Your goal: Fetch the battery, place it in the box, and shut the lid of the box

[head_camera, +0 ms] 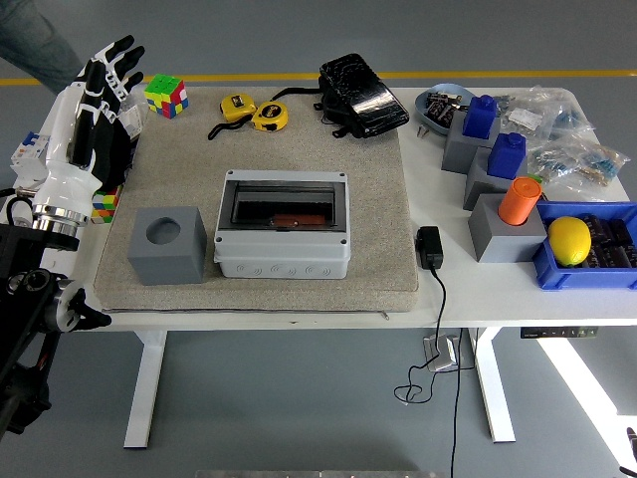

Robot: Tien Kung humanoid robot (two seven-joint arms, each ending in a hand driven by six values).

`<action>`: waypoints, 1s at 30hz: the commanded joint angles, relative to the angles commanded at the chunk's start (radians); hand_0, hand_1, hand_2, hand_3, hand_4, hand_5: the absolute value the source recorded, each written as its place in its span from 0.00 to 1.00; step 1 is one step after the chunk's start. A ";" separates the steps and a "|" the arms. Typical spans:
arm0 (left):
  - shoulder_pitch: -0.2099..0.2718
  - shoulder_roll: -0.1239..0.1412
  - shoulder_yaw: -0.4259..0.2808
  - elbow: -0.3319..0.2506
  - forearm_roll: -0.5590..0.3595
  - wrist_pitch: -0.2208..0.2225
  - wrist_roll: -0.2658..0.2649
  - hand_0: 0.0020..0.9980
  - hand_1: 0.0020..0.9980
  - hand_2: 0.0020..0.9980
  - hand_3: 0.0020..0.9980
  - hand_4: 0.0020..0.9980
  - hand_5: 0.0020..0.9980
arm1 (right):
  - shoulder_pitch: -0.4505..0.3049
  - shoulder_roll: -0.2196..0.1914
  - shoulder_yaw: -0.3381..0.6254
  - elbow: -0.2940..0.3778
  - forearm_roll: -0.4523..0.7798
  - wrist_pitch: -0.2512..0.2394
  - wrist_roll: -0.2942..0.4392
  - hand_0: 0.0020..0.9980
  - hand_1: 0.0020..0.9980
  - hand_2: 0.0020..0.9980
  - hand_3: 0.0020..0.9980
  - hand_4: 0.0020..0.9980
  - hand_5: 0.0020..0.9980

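Centrally: box (283,236), lid shut, battery (300,219) inside. Left hand (97,95), upper left of frame, fingers apart, empty.

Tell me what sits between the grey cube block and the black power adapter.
The grey box, its lid closed, stands between the cube block and adapter in the head view.

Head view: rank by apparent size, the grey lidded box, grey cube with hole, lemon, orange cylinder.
1. grey lidded box
2. grey cube with hole
3. lemon and orange cylinder: look about alike, so I won't rank them.
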 joint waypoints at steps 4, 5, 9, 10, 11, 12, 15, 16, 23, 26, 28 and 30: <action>0.013 -0.003 -0.017 0.018 -0.169 -0.055 -0.053 1.00 1.00 1.00 1.00 1.00 1.00 | -0.001 0.000 -0.006 0.000 0.002 0.000 0.000 0.82 0.76 0.73 0.79 1.00 1.00; 0.016 -0.009 -0.021 0.022 -0.208 -0.073 -0.065 1.00 1.00 1.00 1.00 1.00 1.00 | -0.001 -0.001 -0.007 0.000 0.001 0.000 -0.001 0.82 0.76 0.73 0.79 1.00 1.00; 0.027 -0.047 -0.043 0.031 -0.383 -0.167 -0.113 1.00 1.00 1.00 1.00 1.00 1.00 | -0.004 -0.002 -0.012 0.000 0.000 -0.001 -0.003 0.82 0.76 0.73 0.79 1.00 1.00; 0.027 -0.054 -0.047 0.035 -0.422 -0.183 -0.120 1.00 1.00 1.00 1.00 1.00 1.00 | -0.004 -0.002 -0.011 0.000 -0.003 -0.001 -0.005 0.82 0.76 0.73 0.79 1.00 1.00; 0.027 -0.060 -0.051 0.039 -0.468 -0.195 -0.126 1.00 1.00 1.00 1.00 1.00 1.00 | -0.005 -0.002 -0.010 0.000 -0.005 -0.001 -0.006 0.82 0.76 0.73 0.79 1.00 1.00; 0.029 -0.065 -0.053 0.045 -0.507 -0.208 -0.134 1.00 1.00 1.00 1.00 1.00 1.00 | -0.005 -0.003 -0.010 0.000 -0.005 -0.001 -0.006 0.82 0.76 0.73 0.79 1.00 1.00; 0.036 -0.071 -0.052 0.061 -0.637 -0.242 -0.153 1.00 1.00 1.00 1.00 1.00 1.00 | -0.006 -0.003 -0.016 0.000 -0.001 -0.002 -0.005 0.82 0.76 0.73 0.79 1.00 1.00; 0.039 -0.072 -0.051 0.066 -0.676 -0.252 -0.158 1.00 1.00 1.00 1.00 1.00 1.00 | -0.006 -0.003 -0.016 0.000 -0.002 -0.002 -0.006 0.82 0.76 0.73 0.79 1.00 1.00; 0.049 -0.071 -0.053 0.072 -0.923 -0.295 -0.173 1.00 1.00 1.00 1.00 1.00 1.00 | -0.009 -0.003 -0.015 0.000 -0.006 -0.002 -0.009 0.82 0.76 0.73 0.79 1.00 1.00; 0.050 -0.069 -0.058 0.069 -0.930 -0.293 -0.173 1.00 1.00 1.00 1.00 1.00 1.00 | -0.009 -0.004 -0.014 0.000 -0.006 -0.003 -0.010 0.82 0.76 0.73 0.79 1.00 1.00; 0.051 -0.061 -0.080 0.072 -0.863 -0.248 -0.162 1.00 1.00 1.00 1.00 1.00 1.00 | -0.007 -0.004 -0.015 0.000 -0.004 -0.003 -0.009 0.82 0.76 0.73 0.79 1.00 1.00; 0.050 -0.042 -0.099 0.073 -0.785 -0.180 -0.136 1.00 1.00 1.00 1.00 1.00 1.00 | -0.006 -0.004 -0.016 0.000 -0.001 -0.004 -0.008 0.82 0.76 0.73 0.79 1.00 1.00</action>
